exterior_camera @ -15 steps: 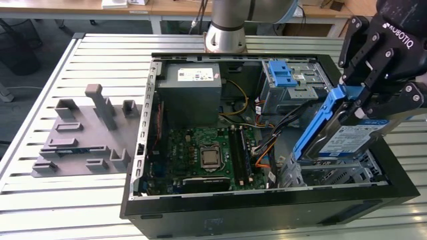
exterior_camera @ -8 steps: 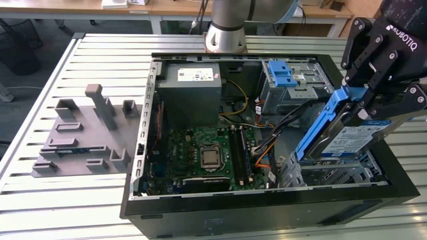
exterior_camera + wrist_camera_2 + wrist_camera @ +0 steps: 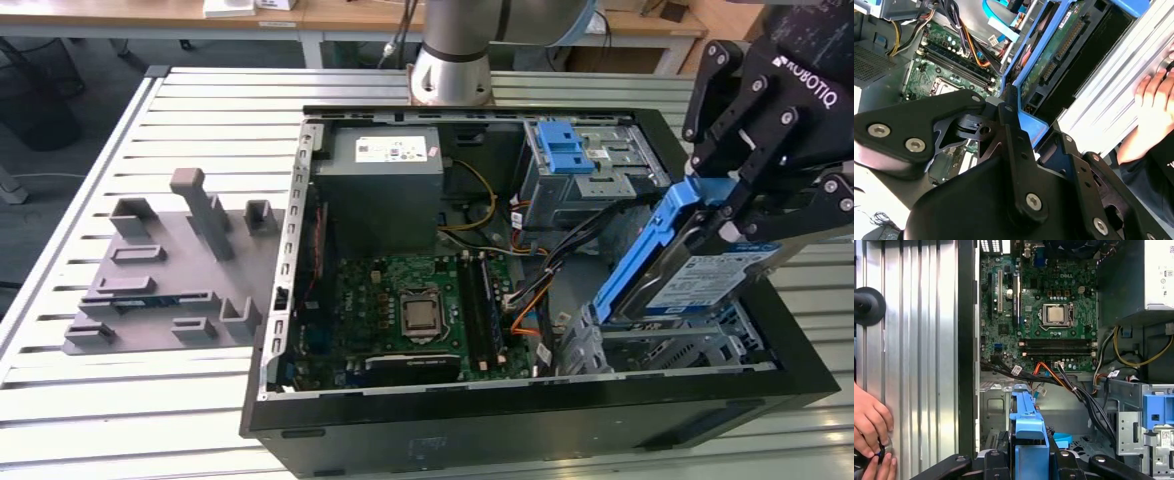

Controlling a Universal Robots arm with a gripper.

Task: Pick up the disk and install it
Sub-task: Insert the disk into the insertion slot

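Slatted metal worktop (image 3: pixel 134 400) carries an open black computer case (image 3: pixel 534 430) lying on its side. Over the case's corner at the exterior view's right, the disk (image 3: pixel 714 275), in its blue carrier, is held tilted on edge above the grey drive bay (image 3: pixel 667 350). The gripper (image 3: pixel 747 200) has its black fingers (image 3: pixel 727 215) clamped on the disk's upper end. Beside the bay lie the green motherboard (image 3: pixel 414 310) and orange cables (image 3: pixel 527 300). A person's hand (image 3: pixel 871 425) rests on the worktop beside the case.
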